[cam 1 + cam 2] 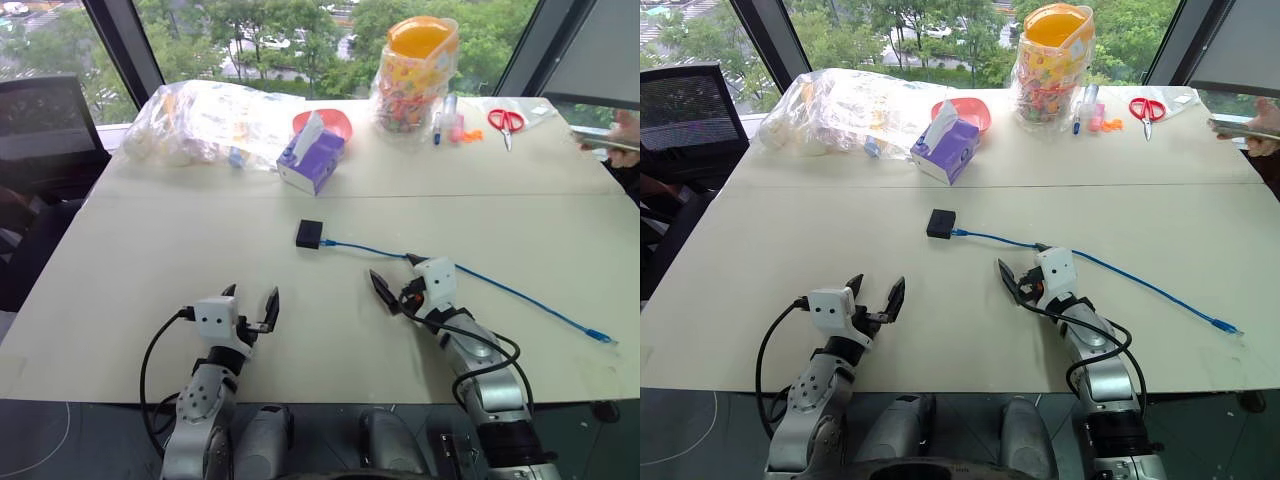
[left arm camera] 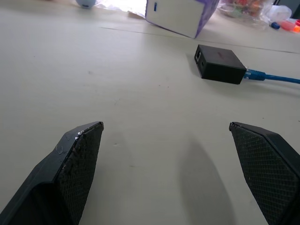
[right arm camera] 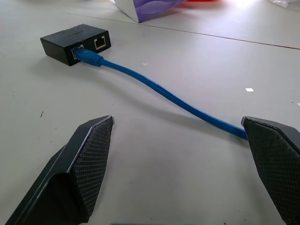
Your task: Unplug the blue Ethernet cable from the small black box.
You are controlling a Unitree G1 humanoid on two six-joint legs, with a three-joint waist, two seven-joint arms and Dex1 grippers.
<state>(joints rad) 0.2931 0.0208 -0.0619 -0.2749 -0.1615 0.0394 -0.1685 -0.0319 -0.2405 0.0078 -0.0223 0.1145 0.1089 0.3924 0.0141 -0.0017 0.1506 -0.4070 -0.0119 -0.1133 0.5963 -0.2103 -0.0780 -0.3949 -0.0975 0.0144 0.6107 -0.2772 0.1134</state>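
The blue Ethernet cable (image 1: pixel 470 272) is plugged into the right side of the small black box (image 1: pixel 309 234), which sits near the middle of the table (image 1: pixel 150 260); from there the cord trails right and toward the near edge, its free clear plug lying loose at the table's right side. Beyond the box, toward the far edge, stand a purple tissue box (image 1: pixel 312 160), a crumpled plastic bag (image 1: pixel 205 120), a jar of colourful bits (image 1: pixel 415 75) and red scissors (image 1: pixel 506 122) — none of them in the way.

The right gripper (image 1: pixel 400 272) hovers just over the cable, a little short of the plug, fingers spread wide and empty. The left gripper (image 1: pixel 250 300) waits nearer the robot's side, well apart from the box, jaws likewise wide and holding nothing.

The step in hand looks like the approach. It would go best with the left gripper pinning the box from its free left side while the right closes on the plug's boot itself — not the cord — and pulls straight out along the port, since the light box will probably slide otherwise.
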